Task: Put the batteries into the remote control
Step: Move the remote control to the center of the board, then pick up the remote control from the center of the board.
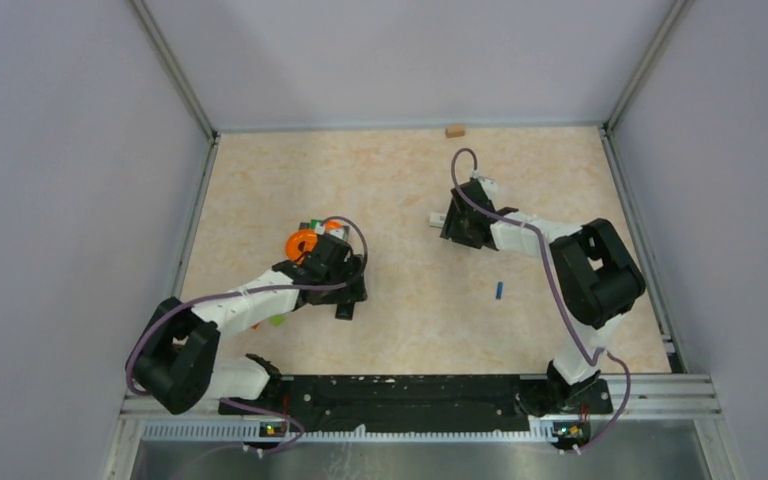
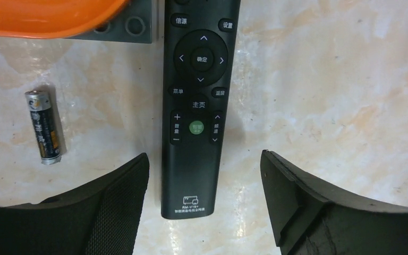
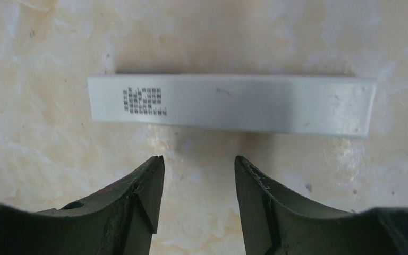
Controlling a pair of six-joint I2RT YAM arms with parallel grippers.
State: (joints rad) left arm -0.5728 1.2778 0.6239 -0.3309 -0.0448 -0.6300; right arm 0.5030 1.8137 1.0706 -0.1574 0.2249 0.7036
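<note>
Left gripper gapes wide and empty, straddling the lower end of the black remote control without touching it. Buttons face up: Chinese key labels, one green round key. A black-and-silver battery lies just left. Right gripper, half-open and empty, faces a smooth white bar whose print is unreadable.

Orange disc, grey studded plate nxt to it, tan blk far back

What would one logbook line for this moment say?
left tool: open over black remote | dark battery: loose on table beside it | right tool: open, near white slab | blue battery: lying apart
</note>
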